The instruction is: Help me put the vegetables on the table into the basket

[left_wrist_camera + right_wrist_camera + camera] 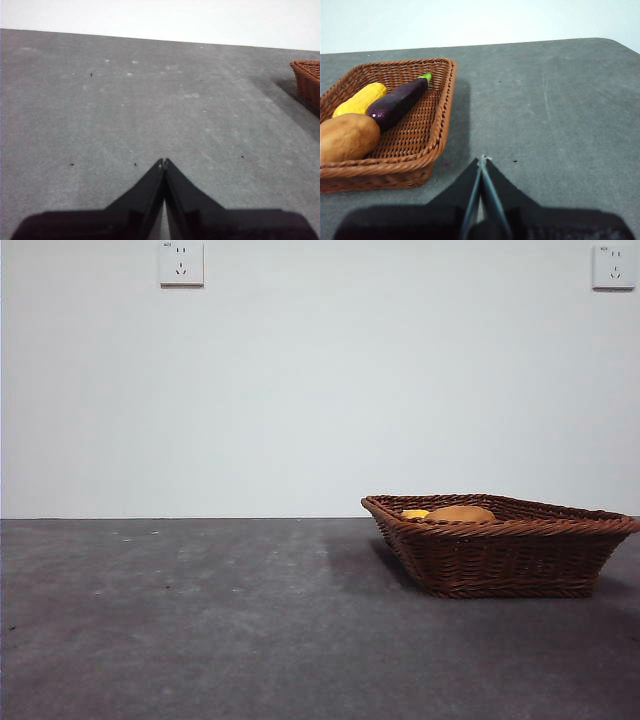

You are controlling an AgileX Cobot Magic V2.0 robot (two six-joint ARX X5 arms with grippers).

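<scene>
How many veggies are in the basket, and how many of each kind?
Potato: 1
Eggplant: 1
Yellow-orange vegetable: 1
Total: 3, all lying inside the basket. No vegetable shows on the table.

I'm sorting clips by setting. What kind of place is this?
Probably a bare indoor test room or lab rather than a kitchen: a plain white wall with two power sockets, a dark grey table, and on it only a wicker basket of vegetables.
</scene>
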